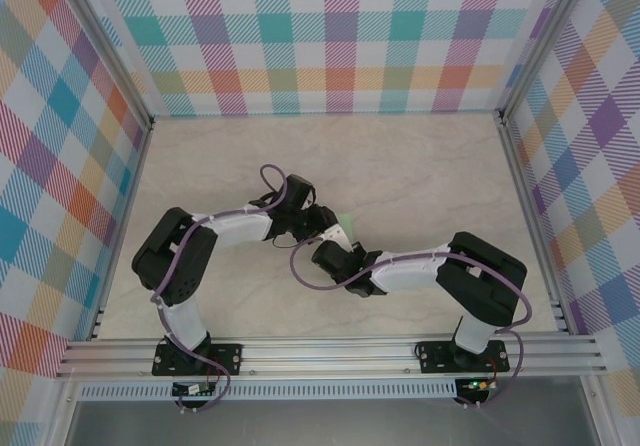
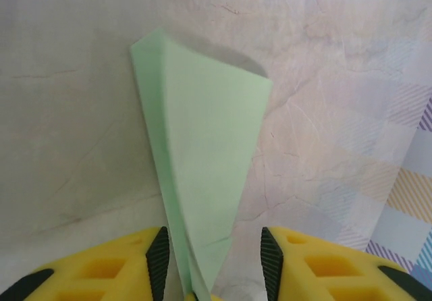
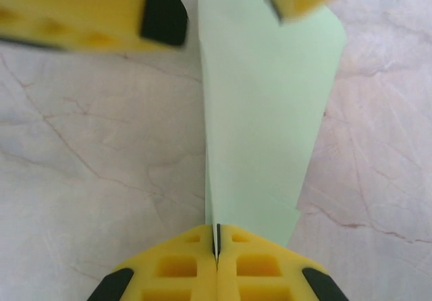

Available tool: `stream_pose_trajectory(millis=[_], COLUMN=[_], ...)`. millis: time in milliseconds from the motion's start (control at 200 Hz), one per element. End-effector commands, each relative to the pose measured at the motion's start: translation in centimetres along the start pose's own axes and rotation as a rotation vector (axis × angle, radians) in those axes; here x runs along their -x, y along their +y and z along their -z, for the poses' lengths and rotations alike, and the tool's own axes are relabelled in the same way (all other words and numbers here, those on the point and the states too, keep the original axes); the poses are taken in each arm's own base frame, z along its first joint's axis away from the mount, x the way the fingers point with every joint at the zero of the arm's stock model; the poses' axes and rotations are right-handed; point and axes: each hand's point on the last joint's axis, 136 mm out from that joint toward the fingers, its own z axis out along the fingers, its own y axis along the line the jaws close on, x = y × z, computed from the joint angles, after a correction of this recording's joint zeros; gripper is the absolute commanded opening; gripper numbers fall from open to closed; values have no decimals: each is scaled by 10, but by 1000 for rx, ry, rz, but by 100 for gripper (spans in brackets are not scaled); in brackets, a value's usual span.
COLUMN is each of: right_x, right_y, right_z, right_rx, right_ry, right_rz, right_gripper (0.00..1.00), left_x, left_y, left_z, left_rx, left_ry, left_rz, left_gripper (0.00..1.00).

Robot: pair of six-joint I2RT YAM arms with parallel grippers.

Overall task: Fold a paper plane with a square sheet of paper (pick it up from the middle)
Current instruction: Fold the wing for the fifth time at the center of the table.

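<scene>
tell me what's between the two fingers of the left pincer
the narrow end of the folded green paper, running through the open left pincer; the left wrist view shows it

1 paper plane (image 2: 202,152), 2 hands (image 2: 214,254) (image 3: 217,243), 1 table (image 1: 400,156).

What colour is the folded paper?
The paper is plain pale mint green, clearest in the left wrist view.

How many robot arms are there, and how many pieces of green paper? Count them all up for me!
robot arms: 2 (left arm, right arm)
folded green paper: 1
total: 3
</scene>
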Motion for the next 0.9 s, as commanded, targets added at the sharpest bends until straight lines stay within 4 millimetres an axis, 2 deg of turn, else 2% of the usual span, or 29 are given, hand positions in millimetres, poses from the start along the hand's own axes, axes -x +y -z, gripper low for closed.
stream_pose_trajectory(millis=[0, 190, 325, 585, 685, 895], right_x=[8, 11, 11, 12, 14, 16], right_y=[16, 32, 34, 25, 24, 22], right_z=[10, 18, 19, 22, 23, 20], right_rx=[134, 362, 481, 669, 738, 850], right_ry=[-49, -53, -37, -30, -19, 17], right_rz=[-33, -129, -215, -399, -454, -550], right_gripper=[3, 3, 3, 3, 2, 3], left_x=[15, 29, 29, 20, 16, 1], left_y=[15, 40, 47, 33, 22, 11], left_z=[34, 71, 82, 70, 63, 43], left_rx=[69, 150, 150, 62, 19, -28], left_ry=[-101, -225, -266, -205, -167, -81], left_rz=[17, 62, 72, 28, -11, -65], left_gripper=[49, 54, 55, 55, 52, 47])
